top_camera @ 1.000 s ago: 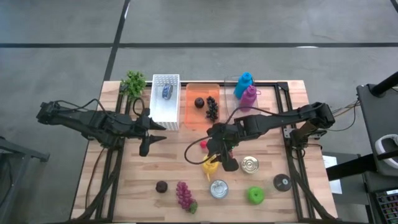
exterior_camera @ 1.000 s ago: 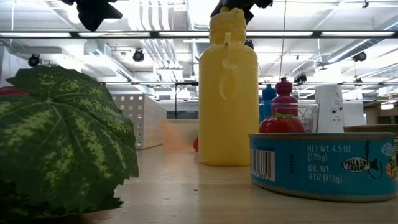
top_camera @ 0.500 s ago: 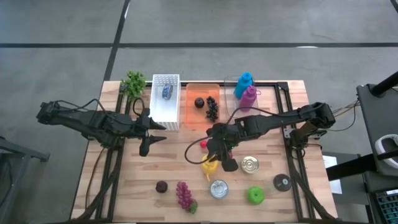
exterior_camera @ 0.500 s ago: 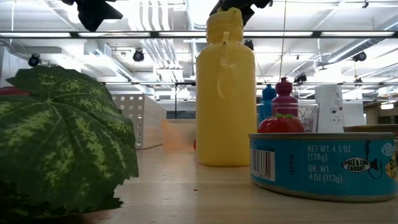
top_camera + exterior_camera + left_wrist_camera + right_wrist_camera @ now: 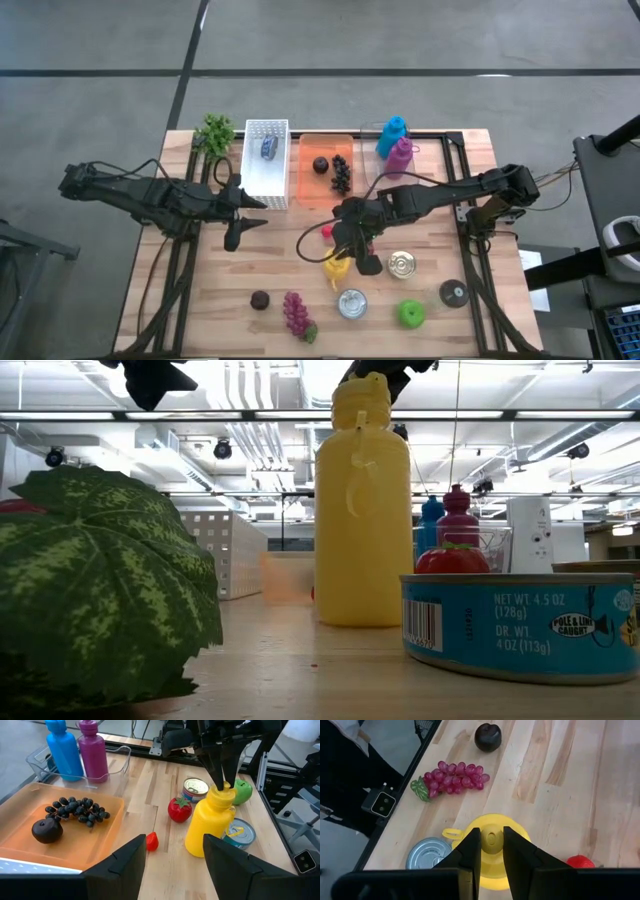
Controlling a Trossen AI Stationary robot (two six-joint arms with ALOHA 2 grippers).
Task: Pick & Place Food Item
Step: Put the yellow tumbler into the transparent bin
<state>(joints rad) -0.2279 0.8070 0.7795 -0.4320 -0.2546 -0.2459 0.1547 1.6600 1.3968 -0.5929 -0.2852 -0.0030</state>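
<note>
The wooden table (image 5: pixel 250 270) carries everything. At its far side stand a white perforated bin (image 5: pixel 266 170), an orange tray (image 5: pixel 310 185) with dark grapes (image 5: pixel 341 175) and a dark plum (image 5: pixel 320 165), and a clear holder with a blue bottle (image 5: pixel 392 135) and a magenta bottle (image 5: pixel 403 155).

The yellow bottle (image 5: pixel 339 266) stands upright near the middle of the table, beside a red tomato-like piece (image 5: pixel 179 809) and two tins. The right gripper (image 5: pixel 491 840) hangs directly above it, and its two fingers pinch the small cap of the bottle from both sides. The left gripper (image 5: pixel 240 215) waits above the table just in front of the white bin, with its fingers spread and nothing between them.

I think the grip is the weak point. The fingers hold only the narrow round cap, so the bottle may swing or slip out when it is lifted, because its heavy body hangs below such a small hold. If it tips, it can knock the tomato piece or a tin (image 5: pixel 351 303) close by. The thin loop strap at its neck could also catch on a finger.

On the blue tin (image 5: pixel 518 625) in the low view I can read "NET WT. 4.5 OZ (128g)", "DR. WT. 4 OZ (113g)", a barcode and a small "POLE & LINE CAUGHT" badge
</note>
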